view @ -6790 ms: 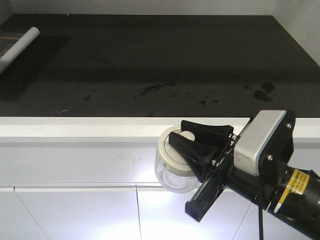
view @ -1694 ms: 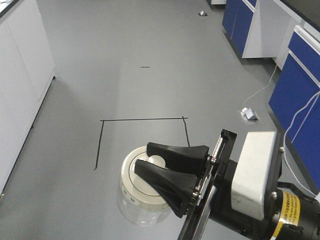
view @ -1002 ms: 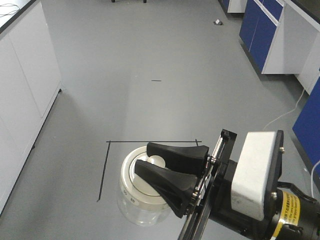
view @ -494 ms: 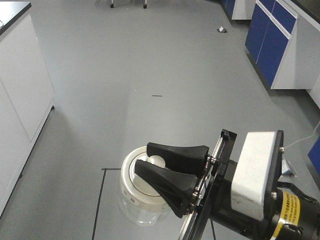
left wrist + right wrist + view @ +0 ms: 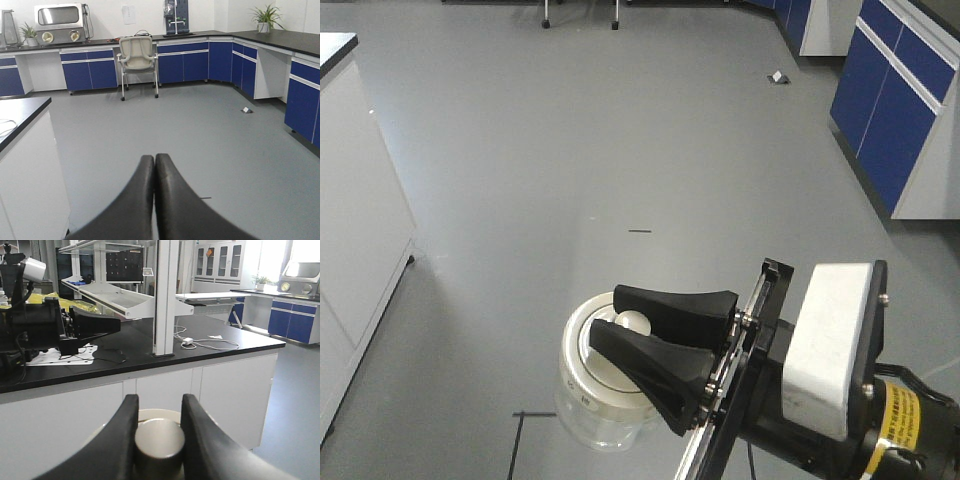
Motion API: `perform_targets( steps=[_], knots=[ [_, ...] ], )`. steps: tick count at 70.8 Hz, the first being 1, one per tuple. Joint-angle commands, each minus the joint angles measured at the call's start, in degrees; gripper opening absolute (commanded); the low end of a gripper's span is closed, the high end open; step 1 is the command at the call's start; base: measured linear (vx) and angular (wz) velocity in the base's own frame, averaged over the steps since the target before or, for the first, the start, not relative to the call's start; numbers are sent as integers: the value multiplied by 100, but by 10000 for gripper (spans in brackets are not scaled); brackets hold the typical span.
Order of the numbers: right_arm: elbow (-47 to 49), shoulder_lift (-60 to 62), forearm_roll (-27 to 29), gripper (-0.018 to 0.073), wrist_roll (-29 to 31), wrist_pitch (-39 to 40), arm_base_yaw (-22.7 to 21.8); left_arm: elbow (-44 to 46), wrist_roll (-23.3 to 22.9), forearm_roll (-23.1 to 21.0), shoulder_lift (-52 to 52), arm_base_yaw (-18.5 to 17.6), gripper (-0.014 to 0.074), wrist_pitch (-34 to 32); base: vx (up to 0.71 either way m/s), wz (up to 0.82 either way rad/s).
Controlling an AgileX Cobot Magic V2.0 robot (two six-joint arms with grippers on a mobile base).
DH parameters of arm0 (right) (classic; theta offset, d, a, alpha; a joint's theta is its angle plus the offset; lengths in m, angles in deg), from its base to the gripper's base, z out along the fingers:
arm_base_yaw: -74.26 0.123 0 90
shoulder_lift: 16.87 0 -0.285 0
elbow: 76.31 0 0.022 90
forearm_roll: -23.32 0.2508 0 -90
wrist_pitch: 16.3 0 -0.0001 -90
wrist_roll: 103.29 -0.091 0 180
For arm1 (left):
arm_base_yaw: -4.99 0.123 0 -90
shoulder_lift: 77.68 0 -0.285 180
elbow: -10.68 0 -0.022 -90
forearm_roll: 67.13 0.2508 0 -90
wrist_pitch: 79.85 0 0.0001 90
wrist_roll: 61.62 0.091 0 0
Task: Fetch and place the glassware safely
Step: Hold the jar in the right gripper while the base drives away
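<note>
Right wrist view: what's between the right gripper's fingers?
The central knob of the jar's cream lid. Both fingers press against its sides, and no gap shows in the right wrist view.

Ahead of your right pincer point(image 5: 609, 316), which clasps the jar point(image 5: 582, 398), the grey floor point(image 5: 620, 150) lies wide and open. A white cabinet point(image 5: 360, 230) stands well off to its left, and blue cabinets point(image 5: 905, 110) well off to its right. From the right wrist, a black tabletop point(image 5: 130, 365) on white cupboards bars the way beyond the pincer, carrying a white post point(image 5: 166, 295) and loose cables point(image 5: 188, 341). Ahead of your left pincer point(image 5: 154, 159), its tips pressed together, open floor runs to a distant chair point(image 5: 138, 55). A white-sided tabletop point(image 5: 20, 112) stands near on its left.
</note>
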Motion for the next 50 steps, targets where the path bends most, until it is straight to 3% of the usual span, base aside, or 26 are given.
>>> perform_targets(
  steps=[1,50],
  knots=[
    [175,120,99,-3,14,587,-8,153,-35,-26,-1,-38,-7,-386,48,1],
    [175,120,99,-3,14,604,-8,153,-35,-26,-1,-38,-7,-386,47,-3]
  ],
)
